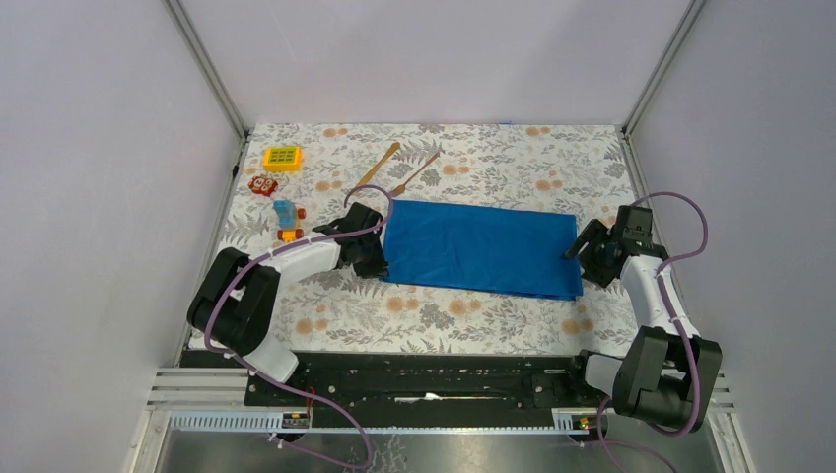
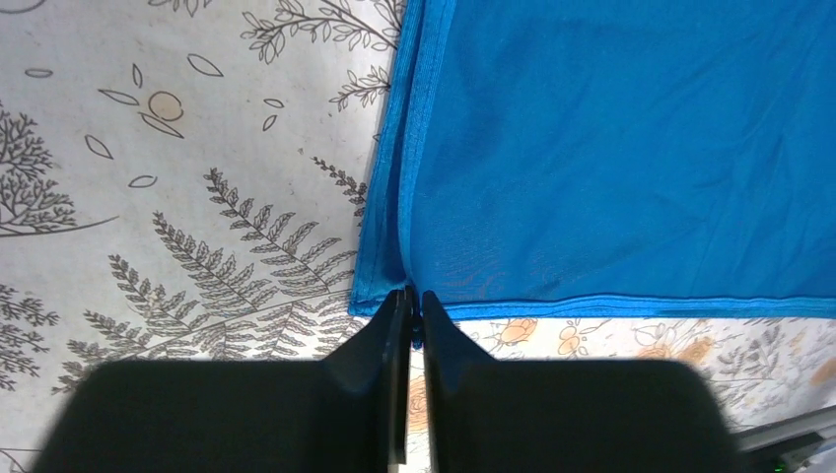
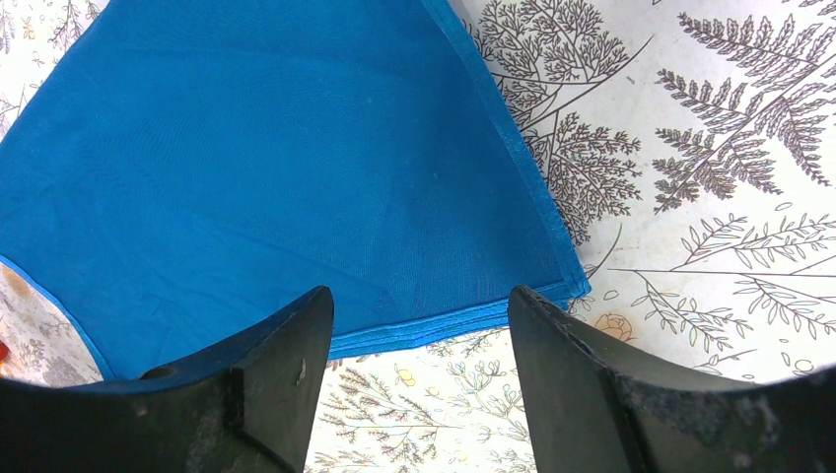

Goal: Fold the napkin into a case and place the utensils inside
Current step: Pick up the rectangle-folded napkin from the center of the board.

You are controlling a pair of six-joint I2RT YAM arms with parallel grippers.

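The royal-blue napkin (image 1: 478, 246) lies folded into a flat layered rectangle mid-table. It also shows in the left wrist view (image 2: 611, 148) and the right wrist view (image 3: 276, 177). My left gripper (image 1: 381, 262) is at the napkin's near-left corner, and its jaws (image 2: 415, 296) are shut on the cloth's edge. My right gripper (image 1: 578, 252) is just off the napkin's right edge, open and empty (image 3: 419, 305), with the hem between its fingers. The two wooden utensils, a knife-like stick (image 1: 376, 167) and a fork (image 1: 415, 173), lie behind the napkin's left end.
A yellow toy (image 1: 282, 158), a red toy (image 1: 261, 184) and a blue-orange toy (image 1: 286, 219) sit at the far left. Grey walls close in the floral tablecloth (image 1: 444, 315) on three sides.
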